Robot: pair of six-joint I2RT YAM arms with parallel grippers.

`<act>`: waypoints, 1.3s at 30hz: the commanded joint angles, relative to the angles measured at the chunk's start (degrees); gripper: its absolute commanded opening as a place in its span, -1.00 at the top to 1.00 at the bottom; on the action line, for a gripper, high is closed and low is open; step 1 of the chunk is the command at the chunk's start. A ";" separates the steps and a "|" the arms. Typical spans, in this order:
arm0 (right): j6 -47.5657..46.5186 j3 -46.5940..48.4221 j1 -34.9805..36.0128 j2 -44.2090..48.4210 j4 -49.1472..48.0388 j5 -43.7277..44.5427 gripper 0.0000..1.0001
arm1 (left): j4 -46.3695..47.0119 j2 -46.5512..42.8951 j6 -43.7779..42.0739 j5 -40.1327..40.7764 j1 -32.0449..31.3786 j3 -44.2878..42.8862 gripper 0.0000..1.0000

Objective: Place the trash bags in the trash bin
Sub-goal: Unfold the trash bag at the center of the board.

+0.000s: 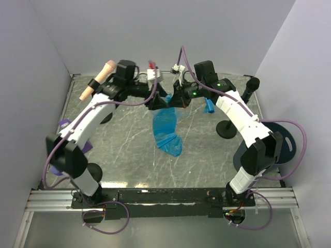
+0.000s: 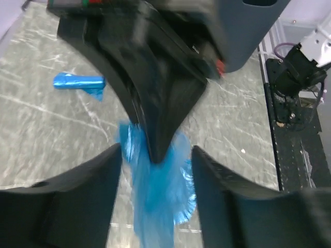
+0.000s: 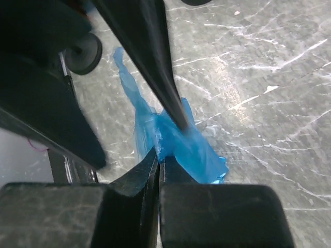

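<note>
I read this as the regripping step for one bag. Farthest from the dark navy round plastic trash bin (image 1: 288,130), my left claw (image 2: 156,150) stands released, its fingers spread either side of the long, crinkly, translucent bright-blue film trash bag (image 1: 166,129) without pinching it. The bag hangs over the marbled grey surface (image 1: 129,155), well apart from the bin; whether its lower end touches the surface I cannot tell. On the bin's side of the bag, my right claw (image 3: 158,153) is clenched on its upper edge. Nearer the bin lies the small tight blue roll (image 1: 208,107), untouched. The bin itself sits just beside my right arm, partly hidden by it. Next, I judge, the left claw must close on the bag. The right claw can then let go and regrip the bag over the marbled surface.
</note>
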State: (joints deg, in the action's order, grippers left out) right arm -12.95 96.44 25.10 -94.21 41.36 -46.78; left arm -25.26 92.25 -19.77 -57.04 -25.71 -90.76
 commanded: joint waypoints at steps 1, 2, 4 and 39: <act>0.73 3.05 0.56 2.63 -0.93 1.35 1.00 | -5.57 7.40 0.96 3.50 -2.41 -9.24 -0.07; 0.73 2.96 0.56 2.98 -0.93 1.43 1.00 | -8.20 8.90 0.00 3.86 -2.67 -10.91 0.06; 0.73 2.17 0.56 3.68 -0.67 1.96 1.00 | -12.95 10.93 -2.28 5.35 -3.37 -13.82 0.25; 0.20 -10.31 -1.28 8.96 0.12 10.48 0.76 | -1.28 -1.28 4.05 -3.00 1.72 -1.00 0.99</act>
State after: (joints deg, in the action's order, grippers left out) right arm -12.12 86.67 24.60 -88.05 41.78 -38.13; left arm -25.12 92.01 -14.70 -59.57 -24.64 -90.74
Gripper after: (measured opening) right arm 0.206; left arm 0.012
